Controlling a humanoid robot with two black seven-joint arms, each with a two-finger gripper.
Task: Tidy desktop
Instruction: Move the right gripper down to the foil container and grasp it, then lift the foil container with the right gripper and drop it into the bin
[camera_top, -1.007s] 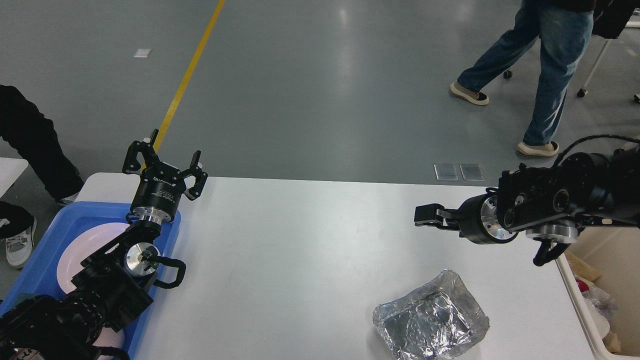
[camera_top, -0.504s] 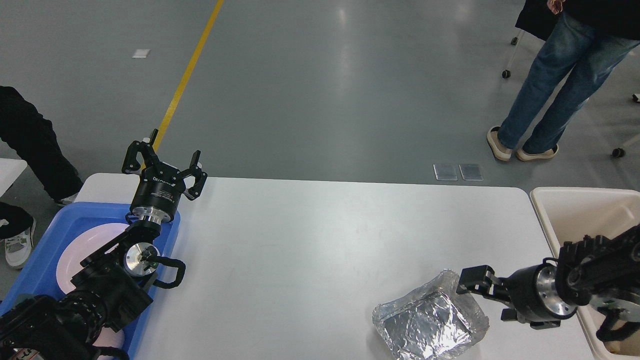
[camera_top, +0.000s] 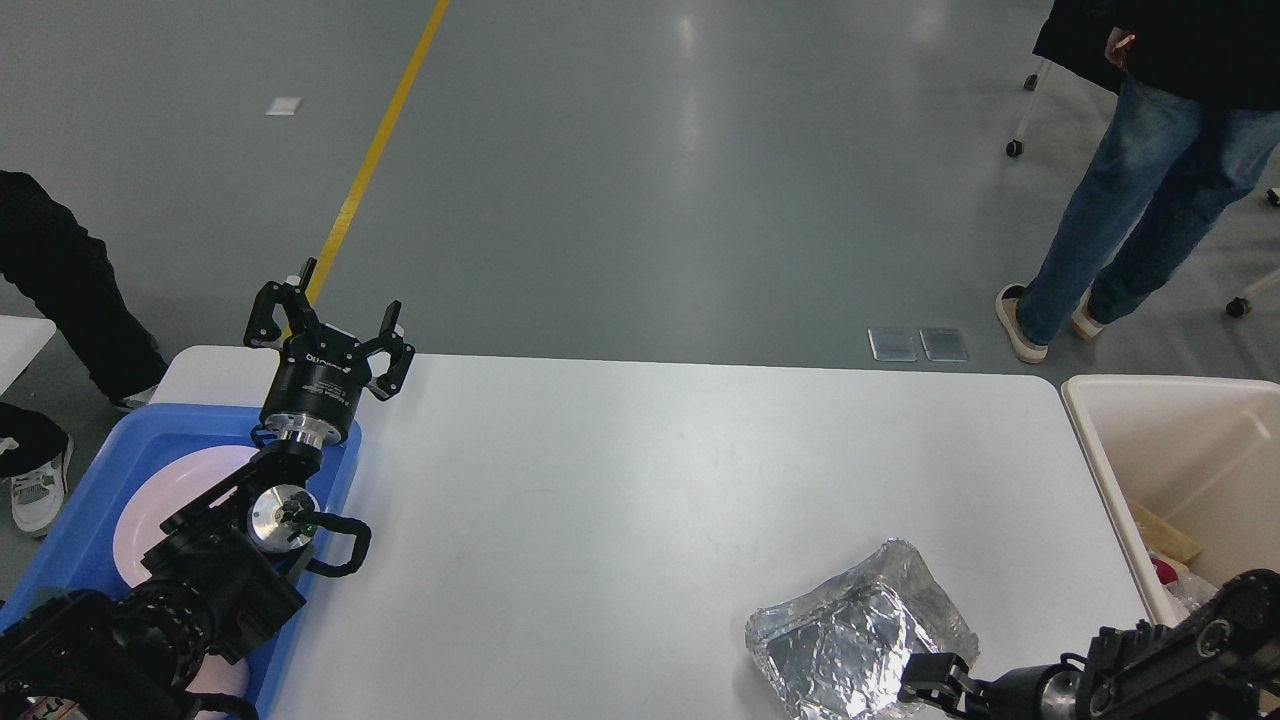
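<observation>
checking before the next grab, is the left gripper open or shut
Open. The left gripper points up past the far edge of the desktop, its two fingers spread wide apart with nothing between them.

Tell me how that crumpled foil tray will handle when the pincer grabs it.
The foil tray looks thin and crinkled, so it probably dents under pincer pressure. Seemingly empty, it is likely light and may slide on the smooth desktop if pushed.

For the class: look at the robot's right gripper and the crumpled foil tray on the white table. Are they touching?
Cannot tell. In the head view the right gripper overlaps the foil tray's near edge, but from above no contact or gap shows plainly.
</observation>
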